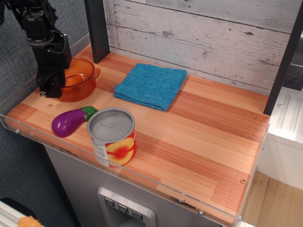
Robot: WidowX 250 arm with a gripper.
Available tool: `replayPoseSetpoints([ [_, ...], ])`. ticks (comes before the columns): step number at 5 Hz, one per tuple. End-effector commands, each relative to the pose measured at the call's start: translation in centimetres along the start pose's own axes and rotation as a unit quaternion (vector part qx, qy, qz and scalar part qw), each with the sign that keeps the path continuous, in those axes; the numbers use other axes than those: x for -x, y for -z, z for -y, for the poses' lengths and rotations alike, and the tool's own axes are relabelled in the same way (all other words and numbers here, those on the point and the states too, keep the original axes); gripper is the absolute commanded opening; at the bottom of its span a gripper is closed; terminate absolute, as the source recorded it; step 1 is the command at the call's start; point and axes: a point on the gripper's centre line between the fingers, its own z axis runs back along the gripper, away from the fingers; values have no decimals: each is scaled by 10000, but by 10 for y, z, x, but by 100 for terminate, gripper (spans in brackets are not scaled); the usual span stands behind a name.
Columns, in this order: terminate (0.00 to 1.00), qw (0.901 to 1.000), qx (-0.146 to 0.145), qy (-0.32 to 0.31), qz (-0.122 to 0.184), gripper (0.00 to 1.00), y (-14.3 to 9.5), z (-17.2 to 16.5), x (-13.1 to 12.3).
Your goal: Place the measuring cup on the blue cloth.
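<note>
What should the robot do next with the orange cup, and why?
Probably close the gripper on the cup's near rim and lift it a little. The gripper is down at the cup's left edge, but I can't tell whether it has a hold. The cup sits on the wood, left of the cloth, which has nothing on it.

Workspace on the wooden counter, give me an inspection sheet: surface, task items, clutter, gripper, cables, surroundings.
Surface: striped wooden counter with a clear plastic edge guard along the front; no spills seen.
Job's things: orange measuring cup at the back left, standing on the wood, not on the cloth; blue cloth lies flat to its right, nothing on it.
Clutter: purple toy eggplant and a silver-lidded tin can near the front left.
Gripper: black gripper down at the cup's left rim; jaw state cannot be told.
Cables: a black one on the gripper body.
Surroundings: whitewashed plank wall behind, dark posts at either side.
</note>
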Motion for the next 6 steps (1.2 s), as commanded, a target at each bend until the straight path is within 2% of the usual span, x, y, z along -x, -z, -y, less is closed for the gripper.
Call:
replayPoseSetpoints([
  [1, 0, 9995, -237, -214, -59, 0, -12, -5, 3],
  [3, 0, 9969, -556, -544, 139, 0, -46, -8, -9],
  [4, 0, 9974, -593, -355, 198, 0, -58, -7, -30],
  [6, 0, 9959, -564, 176, 690, 0, -75, -1, -86],
])
